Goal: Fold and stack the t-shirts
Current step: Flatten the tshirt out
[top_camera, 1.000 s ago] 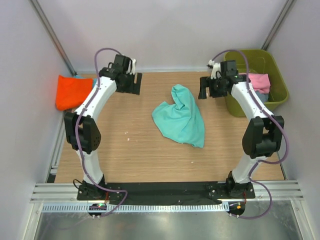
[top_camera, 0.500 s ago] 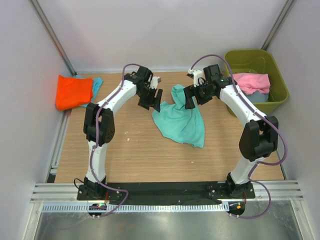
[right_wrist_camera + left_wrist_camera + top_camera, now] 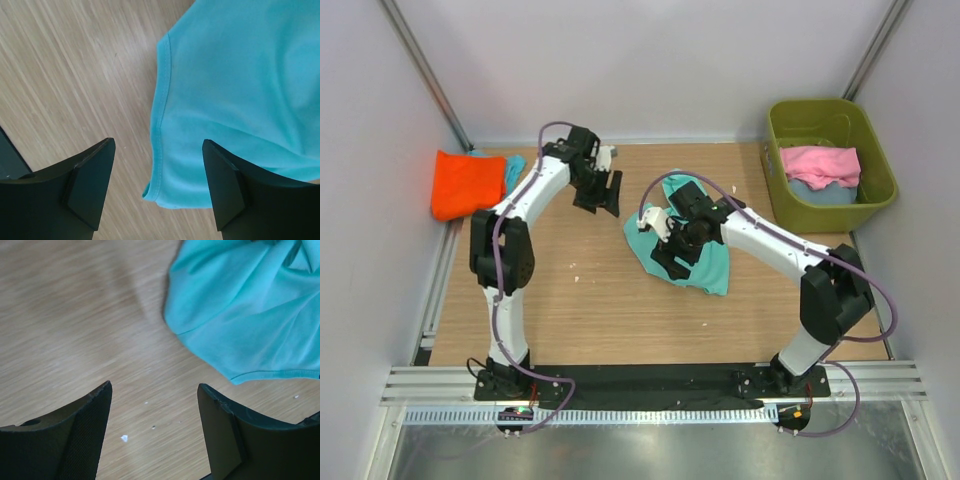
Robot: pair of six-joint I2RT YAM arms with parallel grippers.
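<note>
Pale wooden tabletop [image 3: 570,300] carries the crumpled teal cloth t-shirt [image 3: 240,75] near its middle, and we see its stitched hem edge running below and between the right jaws, which stand wide apart, holding nothing. We find the left jaws equally spread and empty over bare wood, the shirt ahead of them, apart.

Teal t-shirt [image 3: 240,75]: soft matt cloth w/ stitched hem. Table [image 3: 570,300]: smooth matt wood-grain. Bin [image 3: 830,218]: plastic, sl. gloss.

Wooden table [image 3: 570,300] carries crumpled teal t-shirt [image 3: 713,270]; orange t-shirt [image 3: 465,185] at left edge.
</note>
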